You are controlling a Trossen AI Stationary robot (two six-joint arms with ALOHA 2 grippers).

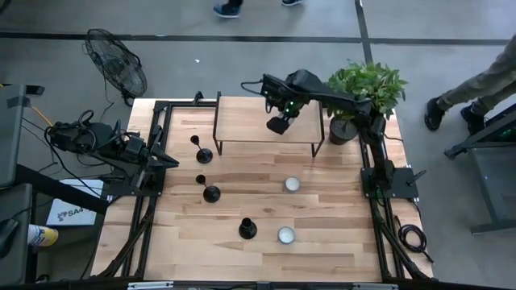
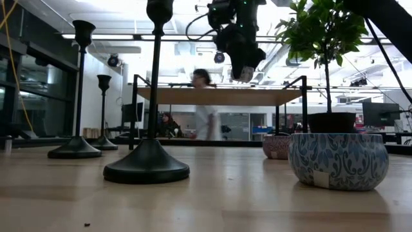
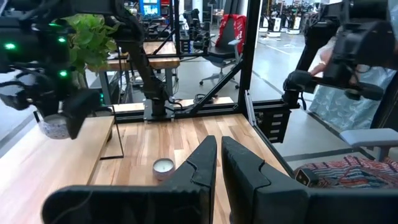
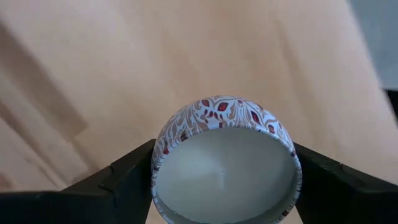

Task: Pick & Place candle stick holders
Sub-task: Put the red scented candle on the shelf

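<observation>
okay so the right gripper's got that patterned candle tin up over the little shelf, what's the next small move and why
Probably lower it straight down onto the shelf and only then open. The right gripper holds the candle tin between its fingers, hanging above the shelf top in the low view, so releasing now would drop it. The left gripper waits shut at the table's left edge.

**Readable text: one partial mark**

A white sheet (image 1: 66,212) on the floor left of the bench (image 1: 266,250) bears blue letters that begin "SA"; the rest is too blurred to read surely. No other lettering is legible.
</observation>
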